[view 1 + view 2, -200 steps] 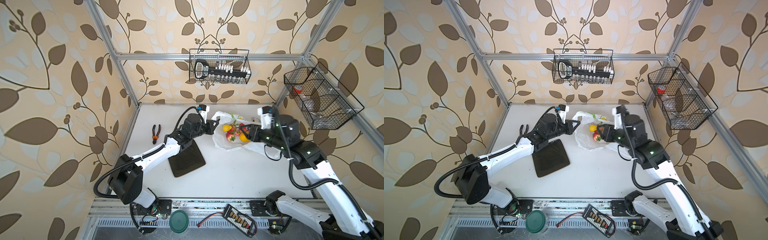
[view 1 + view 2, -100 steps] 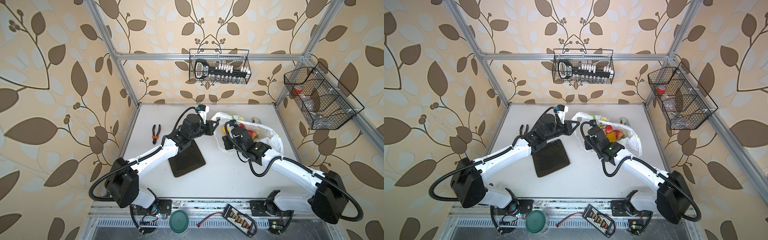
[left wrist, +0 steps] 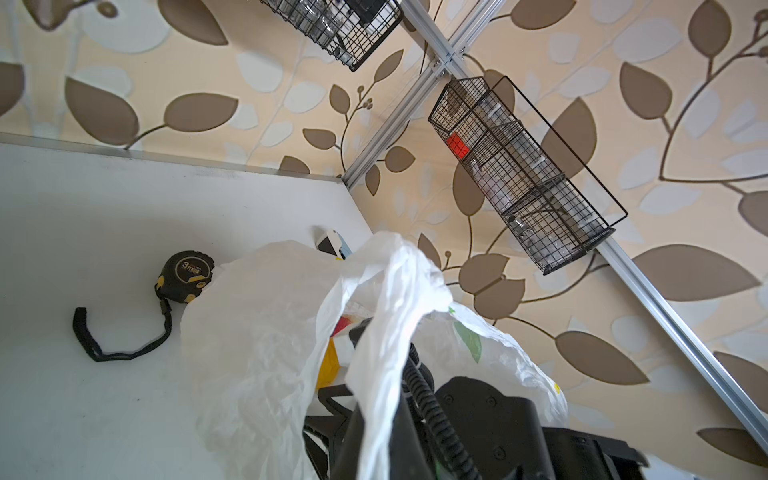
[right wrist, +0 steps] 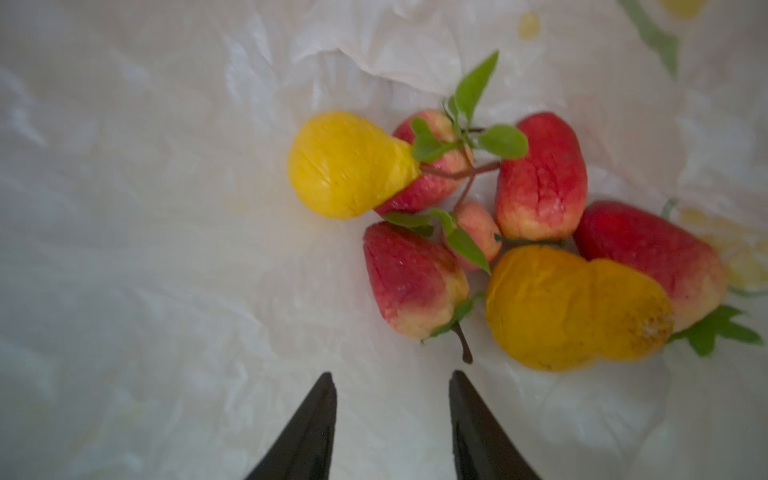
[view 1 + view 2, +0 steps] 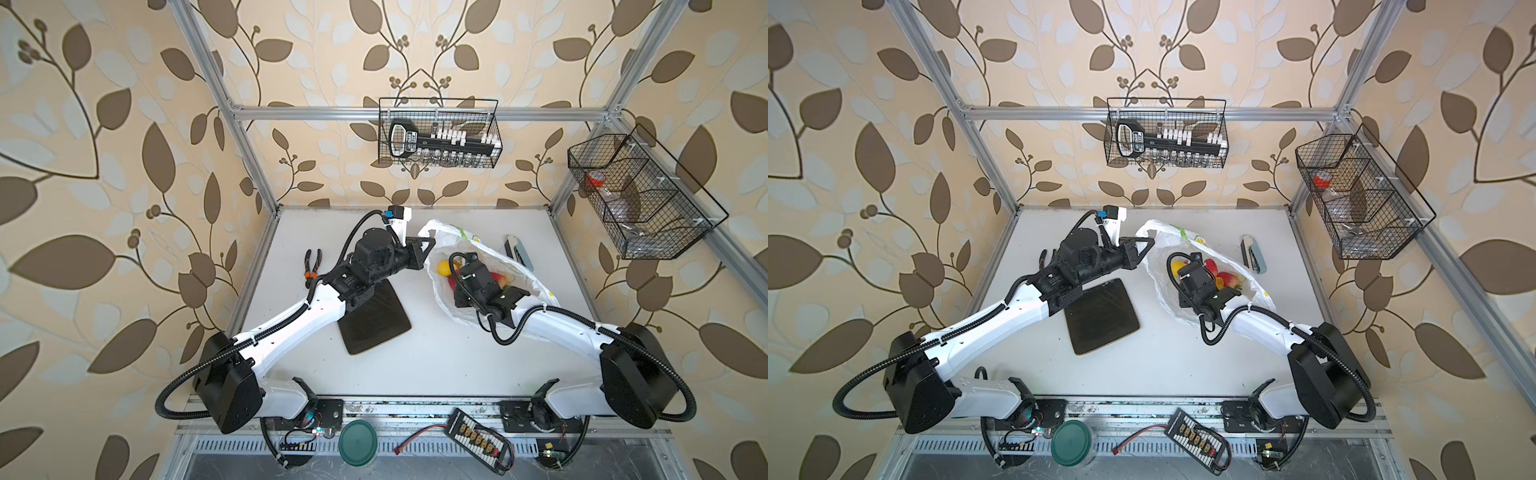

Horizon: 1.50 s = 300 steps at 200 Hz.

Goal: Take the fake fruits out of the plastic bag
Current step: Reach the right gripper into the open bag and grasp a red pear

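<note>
The fingers (image 4: 313, 428) of my right gripper (image 4: 390, 376) are standing spread and empty inside the plastic bag (image 4: 166, 208), just short of the fake fruits (image 4: 540, 178) clustering on its floor. I am pinching the bag's raised rim with my left gripper (image 5: 429, 242).

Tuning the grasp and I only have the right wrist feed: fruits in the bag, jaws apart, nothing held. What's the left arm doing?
Observer: The left gripper is shut on the plastic bag at its top edge, holding the mouth up.
Operator: Any fruit out on the table?
Observer: No. In both top views the fake fruits all sit inside the bag; none lies on the table.
Operator: Anything close to the bag?
Observer: A tape measure lies on the table close beside the bag, shown in the left wrist view.
</note>
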Tool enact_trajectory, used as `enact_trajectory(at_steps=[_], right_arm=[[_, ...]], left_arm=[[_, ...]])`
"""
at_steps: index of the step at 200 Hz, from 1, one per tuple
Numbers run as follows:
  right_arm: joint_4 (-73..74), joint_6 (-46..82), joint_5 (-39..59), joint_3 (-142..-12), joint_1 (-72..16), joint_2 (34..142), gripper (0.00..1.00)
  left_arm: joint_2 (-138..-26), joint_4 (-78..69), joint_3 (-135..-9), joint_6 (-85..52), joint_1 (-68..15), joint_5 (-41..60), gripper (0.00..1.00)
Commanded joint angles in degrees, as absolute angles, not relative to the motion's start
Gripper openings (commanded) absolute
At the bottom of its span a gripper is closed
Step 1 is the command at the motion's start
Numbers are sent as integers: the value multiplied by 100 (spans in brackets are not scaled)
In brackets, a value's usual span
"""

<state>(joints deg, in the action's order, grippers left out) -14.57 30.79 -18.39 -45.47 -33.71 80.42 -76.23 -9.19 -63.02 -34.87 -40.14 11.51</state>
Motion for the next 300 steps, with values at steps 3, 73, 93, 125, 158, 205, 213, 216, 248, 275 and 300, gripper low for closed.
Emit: enact_trajectory(at_steps=[3, 73, 93, 125, 158, 205, 213, 216, 248, 275, 300], right_arm=[[-1771, 4235, -1794, -4395, -3334, 7980, 54], [-1337, 5960, -1582, -4653, -2876, 8449, 63], [-1183, 6027, -1501, -4860, -2856, 8751, 65], [-953, 5947, -1462, -5042, -2855, 9174, 65], [-730, 5603, -1218, -5147, -2850, 9510, 65], [-472, 5298, -655, -4996, -2854, 9633, 65], [-433, 5291, -542, -4960, -2856, 9611, 65], [-411, 5293, -507, -4950, -2853, 9614, 65], [-316, 4952, -404, -4842, -2853, 9600, 65], [-477, 4796, -353, -4990, -2858, 9776, 65], [-544, 4642, -268, -5068, -2899, 9874, 66]], left_arm=[[-7286, -891, -6059, -3346, -4127, 1112, 0], [-6938, -484, -5461, -2925, -4564, 1425, 0], [-6843, -448, -5348, -2964, -4623, 1419, 0], [-6768, -431, -5317, -2975, -4654, 1354, 0], [-6785, -431, -5334, -3000, -4649, 1293, 0], [-6796, -409, -5326, -3099, -4652, 1043, 0], [-6803, -398, -5326, -3108, -4654, 983, 0], [-6804, -391, -5326, -3108, -4658, 964, 0], [-6828, -357, -5332, -3144, -4649, 814, 0], [-6855, -343, -5338, -3199, -4650, 754, 0], [-6838, -269, -5352, -3248, -4650, 606, 0]])
